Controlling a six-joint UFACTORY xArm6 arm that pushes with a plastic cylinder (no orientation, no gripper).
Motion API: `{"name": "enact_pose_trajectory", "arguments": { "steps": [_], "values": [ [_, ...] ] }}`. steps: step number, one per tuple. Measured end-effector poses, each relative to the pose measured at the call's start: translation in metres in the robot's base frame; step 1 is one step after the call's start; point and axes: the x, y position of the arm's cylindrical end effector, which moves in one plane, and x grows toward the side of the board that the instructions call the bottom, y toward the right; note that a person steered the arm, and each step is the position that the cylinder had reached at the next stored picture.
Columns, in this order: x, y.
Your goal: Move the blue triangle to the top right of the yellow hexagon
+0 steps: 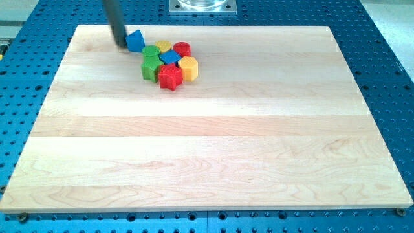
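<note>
Now my tip (121,44), a bare rod w/ no jaws, holds nothing, touching blue triangle (135,41) just left of yellow hexagon (188,67) cluster.

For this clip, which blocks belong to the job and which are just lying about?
Job:
- blue triangle, at the cluster's upper left
- yellow hexagon
- my tip, just left of the blue triangle

Lying about:
- red star
- green blocks
- blue block
- red block
- yellow block

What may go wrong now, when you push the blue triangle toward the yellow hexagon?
My tip sits at the view's left of the blue triangle. The green block and a tight cluster lie between it and the yellow hexagon, so pushing straight could scatter them or shift the hexagon.
</note>
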Motion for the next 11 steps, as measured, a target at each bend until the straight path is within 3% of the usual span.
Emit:
{"name": "enact_pose_trajectory", "arguments": {
  "steps": [1,2,3,4,5,7,8,10,11],
  "values": [
    [-0.011,0.056],
    [0.018,-0.003],
    [0.047,-0.022],
    [0.026,0.028],
    [0.011,0.029],
    [0.010,0.148],
    [-0.005,0.162],
    [0.047,0.159],
    [0.051,0.200]
  ]
}}
